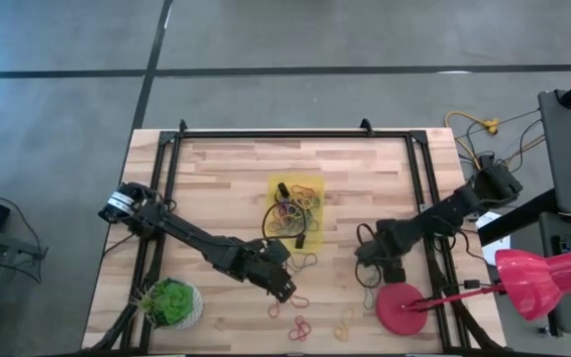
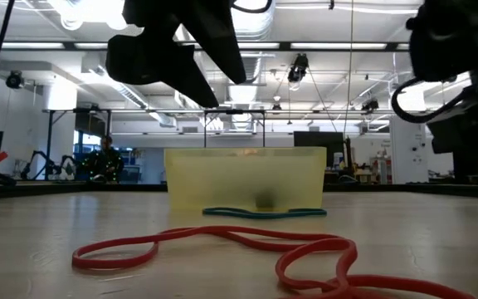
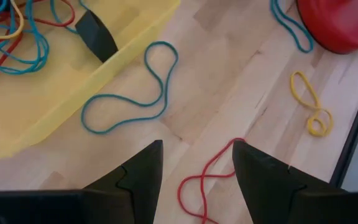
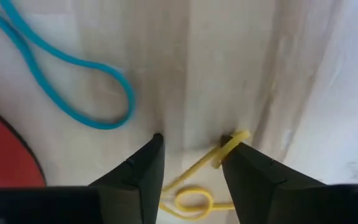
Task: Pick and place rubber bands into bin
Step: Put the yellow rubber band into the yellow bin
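The left gripper [image 3: 196, 163] is seen spread apart and empty above the bare wooden table [image 1: 226, 169], just beside the near edge of the shallow translucent yellow plastic bin [image 1: 296, 211], with a loose red rubber band [image 3: 207, 180] lying between its fingers, apparently lined up for a pick. Many thin coloured rubber bands [image 1: 290, 218] are already held in that bin, while a blue loop [image 3: 129, 93] lies just outside its wall. Further right of the bin, beside the round red disc [image 1: 401, 307], the right gripper [image 4: 191, 155] is likewise unclenched, its fingers straddling a yellow rubber band [image 4: 207, 180].

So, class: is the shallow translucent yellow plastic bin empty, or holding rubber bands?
Holding some. The high view shows a tangle of coloured rubber bands inside the yellow bin; others lie outside on the wooden table.
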Controlling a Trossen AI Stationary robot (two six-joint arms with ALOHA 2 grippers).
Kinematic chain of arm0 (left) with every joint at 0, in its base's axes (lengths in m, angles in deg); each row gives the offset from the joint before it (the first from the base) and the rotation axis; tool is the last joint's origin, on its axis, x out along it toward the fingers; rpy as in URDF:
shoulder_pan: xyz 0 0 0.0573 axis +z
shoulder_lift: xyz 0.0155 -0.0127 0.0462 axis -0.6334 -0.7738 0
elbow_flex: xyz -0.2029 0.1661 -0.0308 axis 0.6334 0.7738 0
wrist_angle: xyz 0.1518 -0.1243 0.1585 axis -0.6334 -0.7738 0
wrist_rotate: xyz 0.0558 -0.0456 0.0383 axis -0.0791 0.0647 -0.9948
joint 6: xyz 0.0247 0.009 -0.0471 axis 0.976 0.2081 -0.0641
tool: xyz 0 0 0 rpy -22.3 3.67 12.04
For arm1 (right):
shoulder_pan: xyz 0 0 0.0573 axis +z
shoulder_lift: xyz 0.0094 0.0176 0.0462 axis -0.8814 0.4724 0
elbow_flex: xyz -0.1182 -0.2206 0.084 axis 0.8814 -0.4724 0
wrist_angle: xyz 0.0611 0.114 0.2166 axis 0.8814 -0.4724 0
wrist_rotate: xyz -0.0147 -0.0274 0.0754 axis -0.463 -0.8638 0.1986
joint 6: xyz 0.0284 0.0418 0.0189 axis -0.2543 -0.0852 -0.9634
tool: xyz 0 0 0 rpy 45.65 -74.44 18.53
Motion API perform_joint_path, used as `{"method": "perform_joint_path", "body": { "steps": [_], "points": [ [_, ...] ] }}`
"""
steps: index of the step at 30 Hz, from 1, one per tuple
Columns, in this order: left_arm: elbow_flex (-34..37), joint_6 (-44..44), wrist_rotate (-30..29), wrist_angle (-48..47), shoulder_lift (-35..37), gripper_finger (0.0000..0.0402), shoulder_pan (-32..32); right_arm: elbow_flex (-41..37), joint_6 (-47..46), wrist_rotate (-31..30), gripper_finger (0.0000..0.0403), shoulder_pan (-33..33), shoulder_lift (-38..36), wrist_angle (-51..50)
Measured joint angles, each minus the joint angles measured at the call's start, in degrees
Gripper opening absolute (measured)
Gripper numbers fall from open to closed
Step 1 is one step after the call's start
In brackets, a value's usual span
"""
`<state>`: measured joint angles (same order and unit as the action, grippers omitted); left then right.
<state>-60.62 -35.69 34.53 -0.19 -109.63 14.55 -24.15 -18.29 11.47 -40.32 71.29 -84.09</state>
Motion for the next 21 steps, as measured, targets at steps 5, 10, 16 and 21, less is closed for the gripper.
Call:
{"method": "perform_joint_path", "body": {
  "steps": [5,10,16,21],
  "points": [
    [0.0,0.0,0.15,0.4,0.0,0.0178,0.07,-0.42,5.52,0.89,0.0123,-4.6,0.0,0.01],
    [0.0,0.0,0.22,0.79,0.0,0.0178,0.24,-0.58,6.74,0.86,0.008,-8.05,0.0,0.08],
    [0.0,0.06,0.2,0.78,0.0,0.0178,0.94,-0.64,7.07,2.46,0.0014,-10.29,-0.01,0.5],
    [0.0,1.11,0.2,0.78,0.0,0.0178,1.16,2.4,2.47,1.34,0.0009,-10.15,-1.9,-0.74]
  ]
}}
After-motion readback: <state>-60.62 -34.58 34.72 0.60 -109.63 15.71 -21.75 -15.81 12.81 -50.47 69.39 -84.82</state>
